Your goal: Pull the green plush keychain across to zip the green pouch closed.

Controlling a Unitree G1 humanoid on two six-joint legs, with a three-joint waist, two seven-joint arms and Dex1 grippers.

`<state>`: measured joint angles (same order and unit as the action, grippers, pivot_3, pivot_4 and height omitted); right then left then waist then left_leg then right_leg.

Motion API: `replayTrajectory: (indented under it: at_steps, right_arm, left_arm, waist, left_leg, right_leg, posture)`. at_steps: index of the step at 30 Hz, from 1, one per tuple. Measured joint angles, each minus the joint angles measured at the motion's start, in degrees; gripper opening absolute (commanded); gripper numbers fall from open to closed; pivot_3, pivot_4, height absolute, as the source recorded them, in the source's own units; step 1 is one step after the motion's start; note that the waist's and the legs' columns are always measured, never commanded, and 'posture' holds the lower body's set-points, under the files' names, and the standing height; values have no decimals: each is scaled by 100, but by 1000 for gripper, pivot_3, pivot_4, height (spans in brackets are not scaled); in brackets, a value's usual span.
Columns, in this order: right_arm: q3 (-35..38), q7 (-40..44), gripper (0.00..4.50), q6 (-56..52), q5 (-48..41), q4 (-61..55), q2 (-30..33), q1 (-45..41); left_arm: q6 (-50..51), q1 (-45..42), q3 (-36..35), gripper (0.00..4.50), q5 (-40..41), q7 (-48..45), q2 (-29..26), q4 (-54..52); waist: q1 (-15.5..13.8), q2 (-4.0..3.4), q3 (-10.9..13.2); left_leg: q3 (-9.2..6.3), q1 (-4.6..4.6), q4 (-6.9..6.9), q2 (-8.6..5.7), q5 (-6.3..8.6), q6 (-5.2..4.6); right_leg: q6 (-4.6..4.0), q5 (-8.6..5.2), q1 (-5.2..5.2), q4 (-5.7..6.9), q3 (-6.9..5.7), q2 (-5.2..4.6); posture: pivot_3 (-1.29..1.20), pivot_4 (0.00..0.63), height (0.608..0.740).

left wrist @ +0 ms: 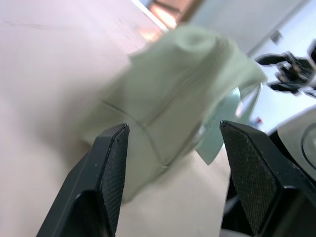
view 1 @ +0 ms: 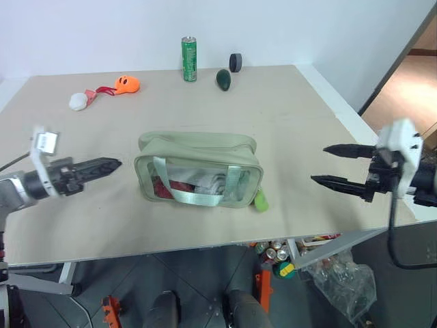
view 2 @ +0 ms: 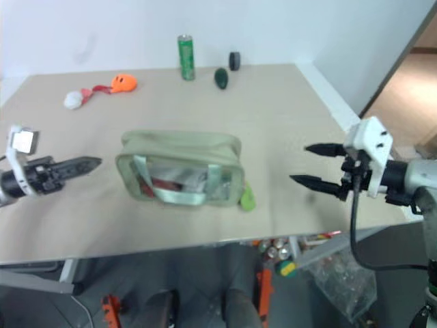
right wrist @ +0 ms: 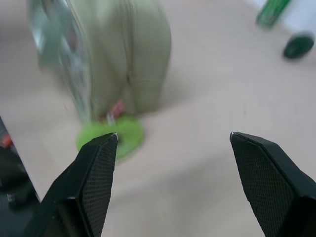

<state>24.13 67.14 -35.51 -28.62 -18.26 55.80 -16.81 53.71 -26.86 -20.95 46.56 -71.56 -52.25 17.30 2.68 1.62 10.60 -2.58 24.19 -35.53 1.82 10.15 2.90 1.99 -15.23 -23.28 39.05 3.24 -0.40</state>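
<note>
**Both claws apart from the pouch on the table**

While the left gripper [view 1: 115, 164] hangs over the left part of the beige table [view 1: 293, 123], its two black fingers point toward the pouch and stand spread apart in the left wrist view, with nothing between them. It stops a little short of the green pouch [view 1: 199, 169] and does not touch it. Farther back on the left lie a white puffball [view 1: 79, 101] and an orange plush toy [view 1: 125, 84], joined by a red cord.

At the middle of the table sits the green pouch, a pale sage bag with clear sides, light green handles and reddish and white things inside. Its zipper line runs along the top. The green plush keychain [view 1: 261, 199] lies on the table at the pouch's right end, touching it.

Behind the pouch, near the far edge, stand a green drink can [view 1: 189, 59], a dark green egg-shaped object [view 1: 223, 79] and a small black cylinder [view 1: 235, 62].

On the right, the right gripper [view 1: 330, 165] hangs well apart from the pouch, near the table's right edge. Its fingers are spread wide and empty, pointing toward the pouch.
</note>
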Motion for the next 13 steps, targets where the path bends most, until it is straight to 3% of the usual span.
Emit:
replayTrajectory:
  at_steps: [13]
  right_arm:
    - [9, -715, 3752, -289, -485, -209, -110, 281]
  left_arm:
    - [-628, -64, -257, 3032, -118, 127, 12, 462]
  waist:
    - [-13, 3, 0]
  left_leg:
    - [6, 4, 2, -2, 0, 0]
  right_leg:
    - [2, -1, -5, -1, 5, -5]
  posture:
    - [0, 150, 740]
